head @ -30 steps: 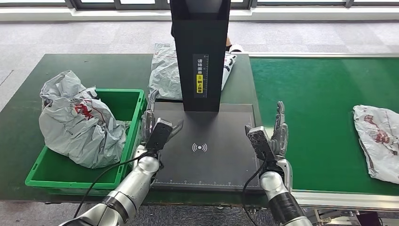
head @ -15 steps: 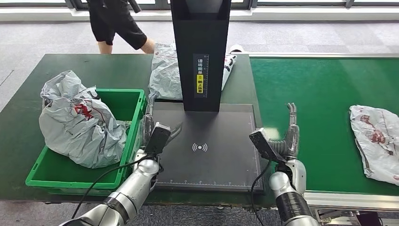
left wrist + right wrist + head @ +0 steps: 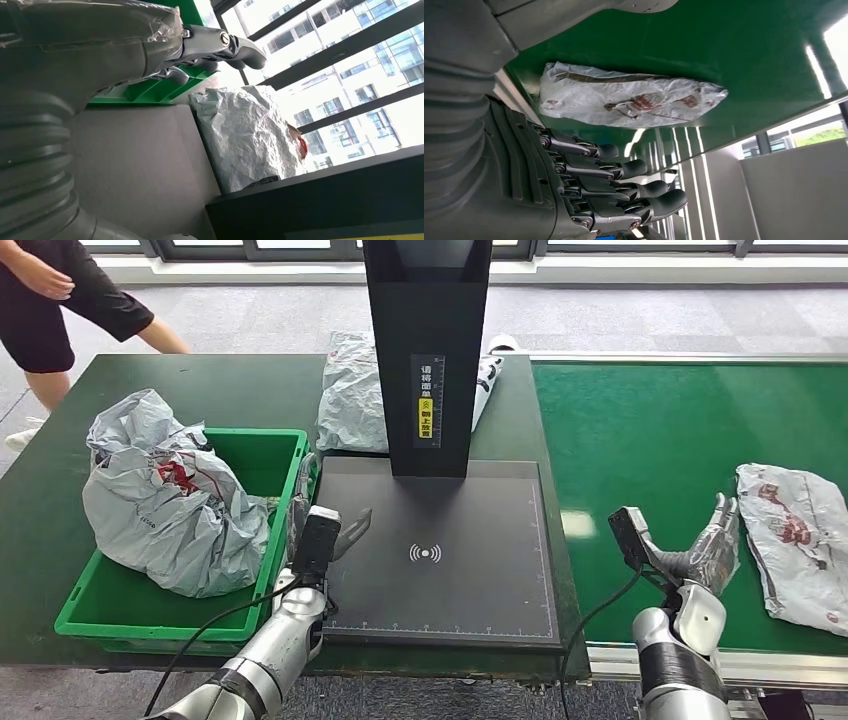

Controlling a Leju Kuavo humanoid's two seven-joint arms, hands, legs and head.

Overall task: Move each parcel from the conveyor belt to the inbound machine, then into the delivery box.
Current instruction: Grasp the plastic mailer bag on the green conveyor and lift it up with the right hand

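Observation:
A flat grey parcel point(image 3: 795, 540) with red print lies on the green conveyor belt point(image 3: 660, 430) at the right; the right wrist view shows the same parcel point(image 3: 624, 100). My right hand point(image 3: 712, 550) hovers open just left of it, apart from it, fingers point(image 3: 624, 185) straight. My left hand point(image 3: 318, 530) is open at the left edge of the inbound machine's black pad point(image 3: 440, 550), holding nothing. The green delivery box point(image 3: 260, 455) holds crumpled grey parcels point(image 3: 165, 500). Another grey parcel point(image 3: 350, 390) lies behind the machine's black column point(image 3: 428, 350); it also shows in the left wrist view point(image 3: 245, 135).
A person point(image 3: 60, 300) in dark shorts walks at the far left behind the table. The dark green table point(image 3: 200, 390) carries the box and machine. The belt's near edge rail point(image 3: 770, 665) runs below my right hand.
My right hand has swung right from the pad's edge out over the belt toward the parcel. The left hand shifted slightly left. The person walked from behind the column to the far left.

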